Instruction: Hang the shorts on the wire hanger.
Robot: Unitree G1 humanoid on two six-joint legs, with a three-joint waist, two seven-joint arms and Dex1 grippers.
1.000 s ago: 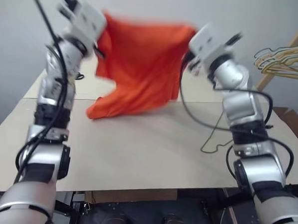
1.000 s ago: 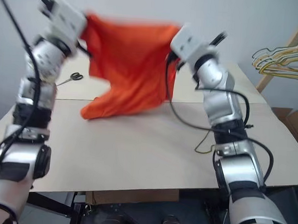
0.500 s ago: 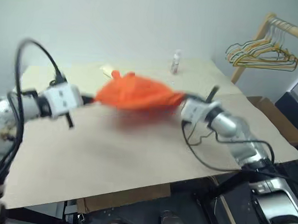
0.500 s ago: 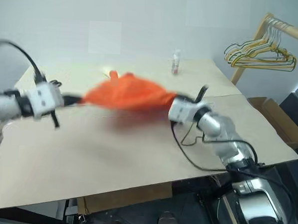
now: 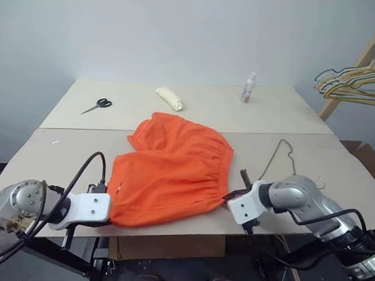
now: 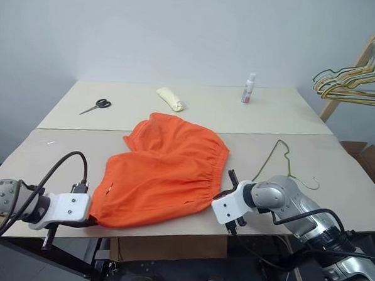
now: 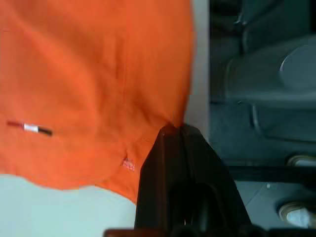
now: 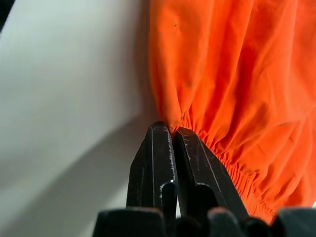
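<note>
Two pincers grip the shorts (image 5: 170, 171) for us at the near edge of the bench (image 5: 337, 161). Our left pincer (image 7: 174, 131) is clamped shut on the near left corner of the orange fabric, right at the bench's near edge. Our right pincer (image 8: 170, 129) is pinched shut on the gathered waistband at the near right corner. Between them the shorts lie spread flat on the bench, waistband along the right side and the legs reaching to the far left.

We see the wire hanger (image 5: 281, 159) lying flat on the bench just to the right of the shorts, apart from the fabric, its hook toward the near right. Farther back, a pair of scissors (image 5: 97, 105) rests on the far left, a pale yellow roll (image 5: 170, 99) lies near the far middle, and a small bottle (image 5: 248, 87) stands to its right. On the far right, a bunch of hangers (image 5: 354, 83) hangs from a wooden rack (image 5: 358, 64).
</note>
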